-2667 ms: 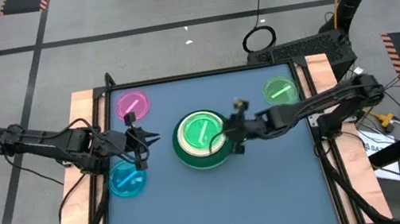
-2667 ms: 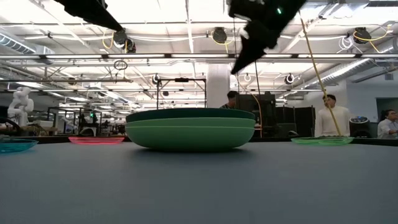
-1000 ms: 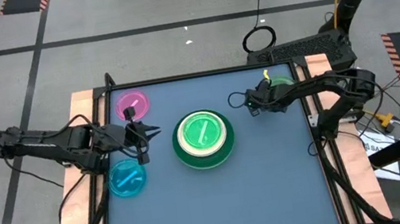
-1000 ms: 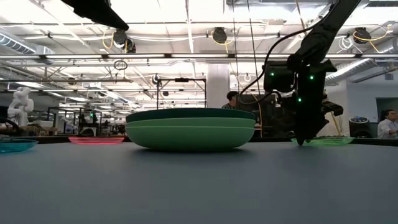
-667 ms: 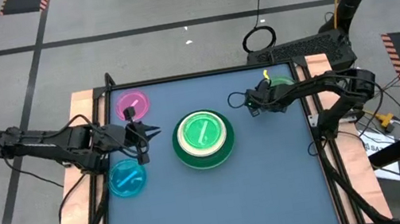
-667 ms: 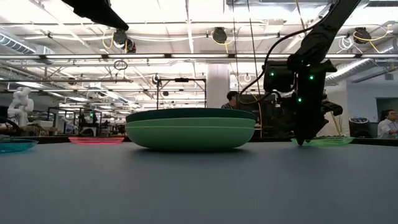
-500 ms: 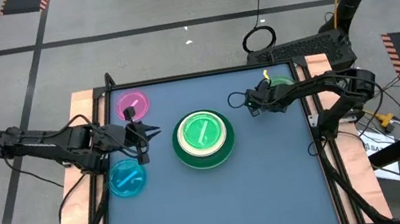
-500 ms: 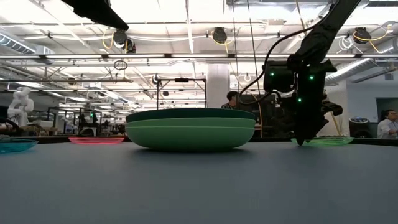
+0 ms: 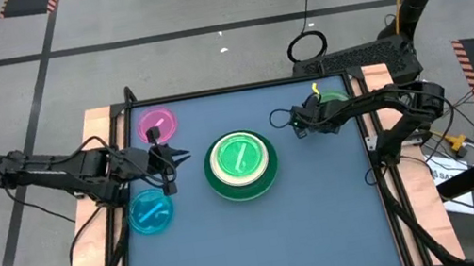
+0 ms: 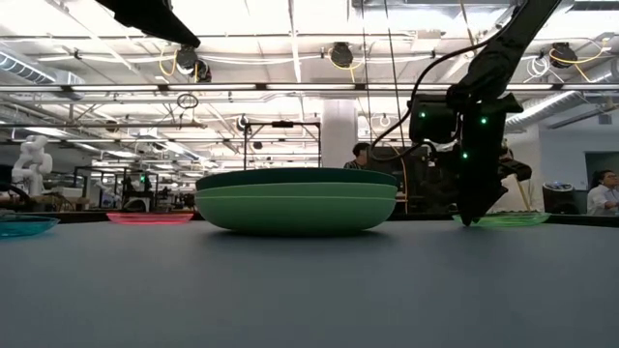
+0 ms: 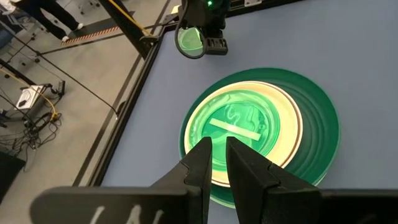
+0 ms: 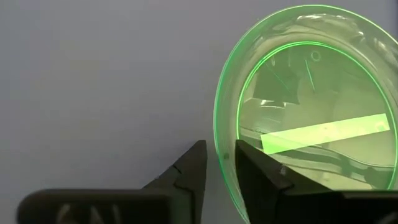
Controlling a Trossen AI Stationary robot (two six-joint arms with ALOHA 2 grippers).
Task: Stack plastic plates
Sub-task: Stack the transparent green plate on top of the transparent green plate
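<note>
Blue-grey matte tabletop (image 9: 325, 205) with pale wooden side rails, set on a grey floor crossed by dark tape lines; low view looks into a large workshop with ceiling lights, racks, and people standing at the far right; no readable writing or labels anywhere.

Stack of plates (image 9: 241, 164), table centre: lighter green large plate at the base, dark green large plate above it in the low view (image 10: 296, 198), a cream plate, and a small translucent green plate with a pale stripe on top (image 11: 239, 127); all round, smooth moulded plastic with shallow rims.

Pink small plate (image 9: 157, 125), translucent, far left of table, lying flat and alone.

Blue small plate (image 9: 150, 212), translucent, near left edge, lying flat and alone.

Green striped small plate (image 12: 311, 130), translucent with one pale diagonal stripe, far right corner of table (image 9: 332, 97); partly covered by the right arm from above.

Right gripper (image 12: 216, 163): lowered at this plate's edge, fingers narrowly parted, one on each side of the rim; contact with the rim cannot be judged; low view shows it pointing straight down to the tabletop (image 10: 474, 208).

Left gripper (image 9: 173, 159): hangs between the pink and blue plates, left of the stack, fingers a narrow slit apart, holding nothing.

Change against half a second before: none visible; plates and both arms in the same places.
</note>
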